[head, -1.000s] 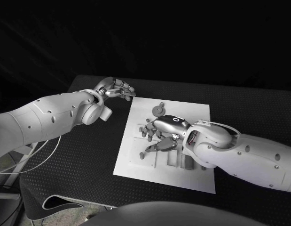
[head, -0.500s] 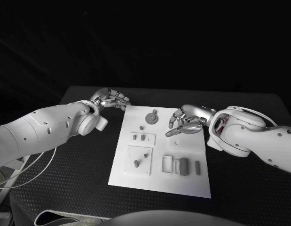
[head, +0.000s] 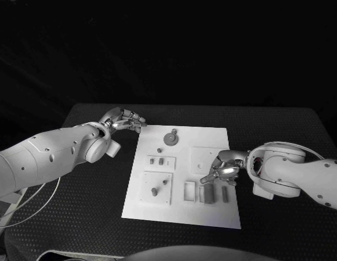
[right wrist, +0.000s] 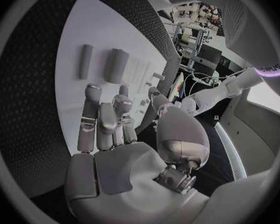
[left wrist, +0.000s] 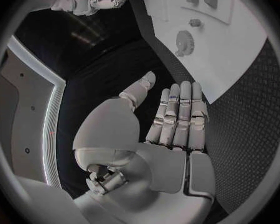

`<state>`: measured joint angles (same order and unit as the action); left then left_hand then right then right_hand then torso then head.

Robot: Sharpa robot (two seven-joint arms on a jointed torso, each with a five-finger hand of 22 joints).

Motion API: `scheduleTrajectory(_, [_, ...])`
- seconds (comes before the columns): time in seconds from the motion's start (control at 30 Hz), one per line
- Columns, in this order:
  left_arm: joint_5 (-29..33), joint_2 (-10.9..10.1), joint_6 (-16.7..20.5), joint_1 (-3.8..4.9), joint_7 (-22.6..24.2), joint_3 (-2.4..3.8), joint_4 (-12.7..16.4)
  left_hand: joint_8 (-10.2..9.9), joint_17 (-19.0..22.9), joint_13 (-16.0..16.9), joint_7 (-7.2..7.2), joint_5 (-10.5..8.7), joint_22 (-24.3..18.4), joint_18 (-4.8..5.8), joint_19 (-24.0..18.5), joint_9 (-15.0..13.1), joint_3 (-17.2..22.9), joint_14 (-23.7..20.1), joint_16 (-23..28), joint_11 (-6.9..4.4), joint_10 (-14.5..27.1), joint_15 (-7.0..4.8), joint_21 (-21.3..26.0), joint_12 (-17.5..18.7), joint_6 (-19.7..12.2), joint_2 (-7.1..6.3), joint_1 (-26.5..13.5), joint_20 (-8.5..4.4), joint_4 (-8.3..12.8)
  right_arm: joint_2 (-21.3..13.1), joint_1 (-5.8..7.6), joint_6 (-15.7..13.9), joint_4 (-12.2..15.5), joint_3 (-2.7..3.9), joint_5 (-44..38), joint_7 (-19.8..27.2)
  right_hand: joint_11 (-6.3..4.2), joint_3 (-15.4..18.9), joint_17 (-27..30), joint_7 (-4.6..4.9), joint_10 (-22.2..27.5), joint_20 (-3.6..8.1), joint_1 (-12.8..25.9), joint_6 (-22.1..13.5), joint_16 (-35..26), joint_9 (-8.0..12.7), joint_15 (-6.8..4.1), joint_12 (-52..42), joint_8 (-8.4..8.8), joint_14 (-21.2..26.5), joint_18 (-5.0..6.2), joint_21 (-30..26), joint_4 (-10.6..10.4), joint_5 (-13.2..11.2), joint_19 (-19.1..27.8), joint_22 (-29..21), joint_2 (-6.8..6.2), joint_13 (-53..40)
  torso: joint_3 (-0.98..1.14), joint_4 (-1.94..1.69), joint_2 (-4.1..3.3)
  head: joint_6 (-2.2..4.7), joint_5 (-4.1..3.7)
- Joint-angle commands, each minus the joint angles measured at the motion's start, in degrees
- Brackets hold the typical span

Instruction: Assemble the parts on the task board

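- Since half a second ago, the right hand [head: 223,169] is coming back from the far part of the task board [head: 215,136] toward its near right side.
- It is hovering over the parts lying flat there, fingers loosely curled and holding nothing.
- At the board's far left corner, the left hand [head: 123,118] is waiting off the plate, fingers straight, pressed together, empty.
- The gear [head: 171,139] is lying on the board's far middle.
- Judging by this, a pick is starting; next, the right fingers need to close on one part.

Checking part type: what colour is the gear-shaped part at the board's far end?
Grey, on the white task board; the gear-shaped part shows best in the head view.
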<state>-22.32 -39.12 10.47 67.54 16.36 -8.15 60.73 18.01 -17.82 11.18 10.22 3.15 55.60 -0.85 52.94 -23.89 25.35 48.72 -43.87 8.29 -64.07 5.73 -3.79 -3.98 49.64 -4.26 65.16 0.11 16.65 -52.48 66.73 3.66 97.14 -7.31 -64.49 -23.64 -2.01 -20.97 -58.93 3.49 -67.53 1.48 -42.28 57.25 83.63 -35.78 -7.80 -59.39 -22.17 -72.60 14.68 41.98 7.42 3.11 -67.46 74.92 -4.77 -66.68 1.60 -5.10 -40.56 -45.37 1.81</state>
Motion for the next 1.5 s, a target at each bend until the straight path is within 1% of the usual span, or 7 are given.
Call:
scheduleTrajectory(0.03, [0.45,-0.59,-1.10,-0.11,0.26,0.03,0.35,0.17,-0.09,-0.10,0.15,0.24,-0.08,-0.79,-0.20,0.05,-0.02,0.24,0.41,0.15,0.45,0.32,-0.06,0.02,-0.37,0.21,-0.52,0.21,-0.10,-0.10,0.04,3.53,-0.36,-0.55,2.67,-5.23,-0.80,-0.12,-0.84,0.05,-1.37,0.64,0.49,1.47,0.46,-0.61,-0.92,-1.78,-0.46,-1.29,0.32,0.46,-0.05,-0.27,-0.07,1.33,-0.50,-1.22,-0.09,0.01,-0.18,0.19,-0.78])
scheduleTrajectory(0.27, [0.45,-0.91,-1.04,-0.15,1.05,0.02,0.57,0.17,-0.17,-0.12,0.17,0.21,-0.13,-0.77,-0.27,0.07,-0.20,0.20,0.53,0.18,0.51,0.35,-0.06,0.02,-0.41,0.08,-0.81,0.25,-0.12,0.09,-0.38,2.95,-1.43,-1.91,0.92,-5.81,-1.07,0.00,-1.65,-0.23,-2.75,0.87,1.56,2.09,0.82,-1.28,-1.16,-4.32,-0.48,-1.83,0.32,0.87,-0.15,-0.26,-0.09,1.31,-0.39,-3.24,-0.24,-0.02,-0.18,0.21,-1.25])
scheduleTrajectory(0.37, [0.45,-1.00,-1.00,-0.15,1.34,0.02,0.69,0.18,-0.32,-0.15,0.19,0.20,-0.19,-0.77,-0.34,0.09,-0.63,0.16,0.69,0.20,0.54,0.39,-0.08,0.00,-0.44,-0.04,-1.48,0.28,-0.15,0.17,-0.56,2.38,-1.65,-2.17,0.18,-5.91,-1.10,0.06,-1.57,-0.26,-2.71,0.90,1.98,2.15,0.82,-1.42,-1.19,-4.36,-0.42,-1.80,0.32,0.94,-0.27,-0.26,-0.04,1.29,-0.37,-3.31,-0.28,-0.09,-0.19,0.12,-1.37])
scheduleTrajectory(0.53, [0.88,-1.13,-1.00,-0.16,1.83,0.03,0.90,0.20,-0.68,-0.21,0.19,0.18,-0.35,-0.82,-0.47,0.13,-2.04,0.13,1.01,0.20,0.61,0.41,-0.10,-0.03,-0.54,-0.15,-3.03,0.30,-0.08,0.98,-0.89,1.50,-2.08,-2.20,0.03,-5.79,-1.12,0.10,-1.46,-0.28,-2.47,0.94,2.42,2.17,0.81,-1.57,-1.21,-4.13,-0.31,-1.75,0.32,1.02,-0.37,-0.26,0.02,1.28,-0.48,-3.17,-0.19,-0.02,-0.27,0.04,-1.46])
scheduleTrajectory(0.8, [1.15,-1.01,-1.15,-0.16,2.00,0.03,1.12,0.20,-1.05,-0.28,0.21,0.10,-0.54,-0.91,-0.51,0.19,-3.52,0.15,1.30,0.20,0.69,0.40,-0.12,-0.03,-0.67,0.05,-4.21,0.31,-0.10,2.67,-1.90,0.35,-3.08,-2.22,-1.30,-5.79,-1.11,0.07,-1.04,-0.26,-1.84,0.98,2.90,2.05,0.67,-1.68,-1.21,-3.31,-0.05,-1.50,0.32,1.05,-0.49,-0.26,0.18,1.25,-0.76,-2.62,-0.22,-0.12,-0.29,-0.24,-1.49])
scheduleTrajectory(1.3, [1.15,-1.16,-1.51,-0.16,1.91,0.03,1.21,0.29,-1.19,-0.31,0.14,0.11,-0.62,-0.93,-0.55,0.17,-3.91,0.13,1.43,0.20,0.72,0.40,-0.11,-0.03,-0.55,0.15,-4.34,0.31,-0.05,3.93,-2.97,2.16,-4.15,-2.30,-5.27,-5.93,-0.83,-1.02,0.52,0.04,-0.36,0.92,4.23,1.37,0.10,-1.96,-0.98,-1.38,1.18,-0.17,0.32,1.00,-1.37,-0.25,0.92,1.19,-2.58,-1.48,-0.29,-0.03,-0.29,-0.63,-1.09])
scheduleTrajectory(1.5, [1.15,-1.23,-1.56,-0.15,1.82,0.03,1.24,0.29,-1.20,-0.31,0.14,0.11,-0.63,-0.94,-0.56,0.18,-3.94,0.13,1.45,0.20,0.73,0.40,-0.11,-0.03,-0.55,0.15,-4.34,0.31,-0.04,4.21,-3.22,2.18,-4.26,-2.39,-5.82,-6.04,-0.77,-1.93,0.51,0.10,-0.40,0.95,2.61,1.37,0.17,-2.07,-0.92,-1.21,1.52,-0.11,0.32,1.22,-0.10,-0.25,1.00,1.26,-1.92,-1.35,-0.31,-0.04,-0.29,-0.91,-1.05])
